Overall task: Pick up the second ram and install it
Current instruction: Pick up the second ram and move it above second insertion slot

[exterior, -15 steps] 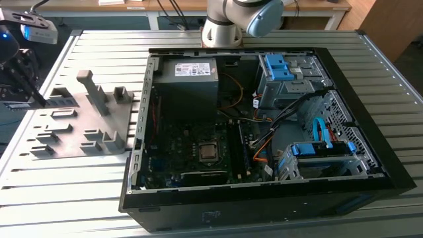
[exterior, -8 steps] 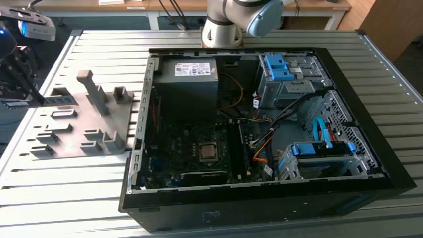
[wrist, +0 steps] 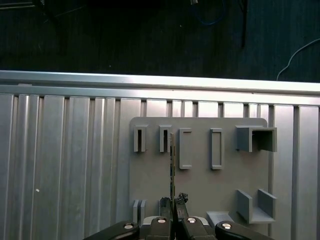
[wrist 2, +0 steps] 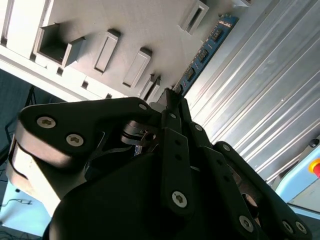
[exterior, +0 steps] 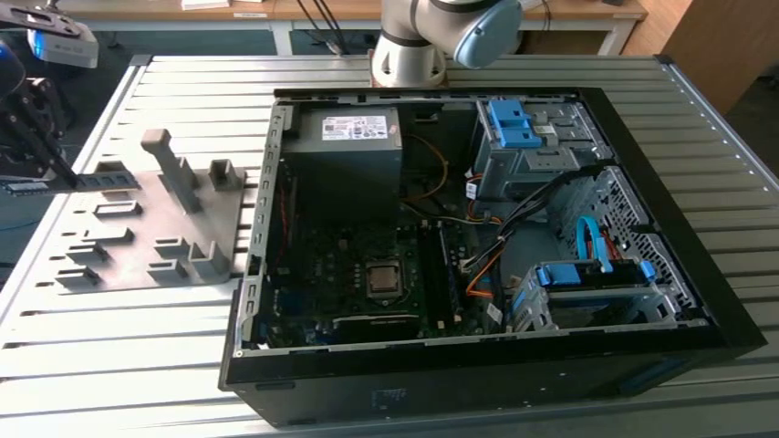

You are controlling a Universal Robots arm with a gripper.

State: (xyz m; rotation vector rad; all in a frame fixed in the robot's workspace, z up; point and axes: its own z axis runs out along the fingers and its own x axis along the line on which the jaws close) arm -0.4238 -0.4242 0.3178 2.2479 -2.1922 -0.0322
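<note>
The second ram [exterior: 109, 177] is a thin dark stick held level over the far-left part of the grey fixture plate [exterior: 128, 233]. My gripper [exterior: 58, 179] is shut on it near its middle. In the second wrist view the ram [wrist 2: 205, 50] shows its blue edge and black chips, running out from my gripper [wrist 2: 172, 97]. In the first wrist view the ram [wrist: 172, 165] is seen edge-on as a thin line above the plate [wrist: 200, 185], between two slot blocks, with my gripper [wrist: 173, 206] shut around it near its middle.
An open computer case [exterior: 487, 365] lies on the slatted metal table [exterior: 146, 383], on the exterior view's right of the fixture plate. Inside are the motherboard with its processor socket [exterior: 383, 278], a power supply [exterior: 353, 137], blue drive brackets [exterior: 585, 274] and loose cables. The arm's base [exterior: 408, 55] stands behind the case.
</note>
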